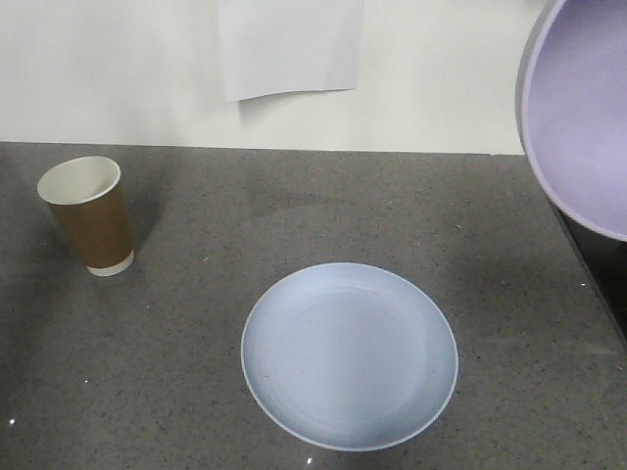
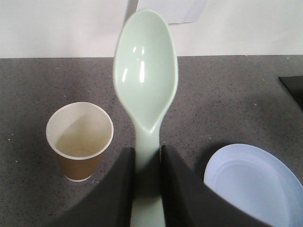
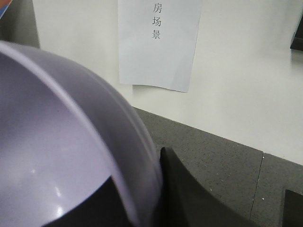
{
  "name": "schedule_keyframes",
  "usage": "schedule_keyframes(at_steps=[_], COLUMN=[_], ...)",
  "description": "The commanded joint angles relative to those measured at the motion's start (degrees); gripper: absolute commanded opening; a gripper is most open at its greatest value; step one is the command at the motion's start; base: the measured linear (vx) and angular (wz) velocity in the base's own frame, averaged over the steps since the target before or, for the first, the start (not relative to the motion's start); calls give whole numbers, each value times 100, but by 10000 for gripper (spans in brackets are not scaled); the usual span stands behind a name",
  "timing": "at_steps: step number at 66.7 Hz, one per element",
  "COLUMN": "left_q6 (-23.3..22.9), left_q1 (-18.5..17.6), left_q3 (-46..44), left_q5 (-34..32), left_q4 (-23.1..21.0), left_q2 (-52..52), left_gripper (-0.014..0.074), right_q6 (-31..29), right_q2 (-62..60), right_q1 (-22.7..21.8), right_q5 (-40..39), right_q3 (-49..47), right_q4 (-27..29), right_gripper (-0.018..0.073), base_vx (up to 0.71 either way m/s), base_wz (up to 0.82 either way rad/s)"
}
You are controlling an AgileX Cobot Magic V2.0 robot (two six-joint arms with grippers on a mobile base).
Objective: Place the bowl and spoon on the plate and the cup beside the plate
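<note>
Left wrist view is showing the left claw (image 2: 147,158) clenching the spoon (image 2: 146,85) by its handle, between cup (image 2: 79,139) and plate (image 2: 253,184). The right claw (image 3: 142,203) is pinching the tilted bowl (image 3: 57,156) by its rim, aloft; that thin hold may be risking a slip or a skewed landing.

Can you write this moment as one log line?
left hand shut on spoon | right hand shut on bowl | plate bare on counter | cup upright, apart from plate
</note>
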Motion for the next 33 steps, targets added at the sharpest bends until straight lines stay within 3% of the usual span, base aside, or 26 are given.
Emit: schedule_keyframes(at_steps=[1, 33], left_q6=[8, 8], left_q1=[-5, -5], left_q3=[-147, -147], left_q5=[-257, -257], left_q4=[-306, -306], left_q2=[-104, -104], left_gripper=[-6, -6], right_q6=[-18, -18], right_q2=[11, 11], right_q1=[-11, -11], right_q5=[-377, -377], right_q3=[-157, -157], right_q4=[169, 169], right_gripper=[-3, -3], base_vx=[0, 0], base_wz=[0, 0])
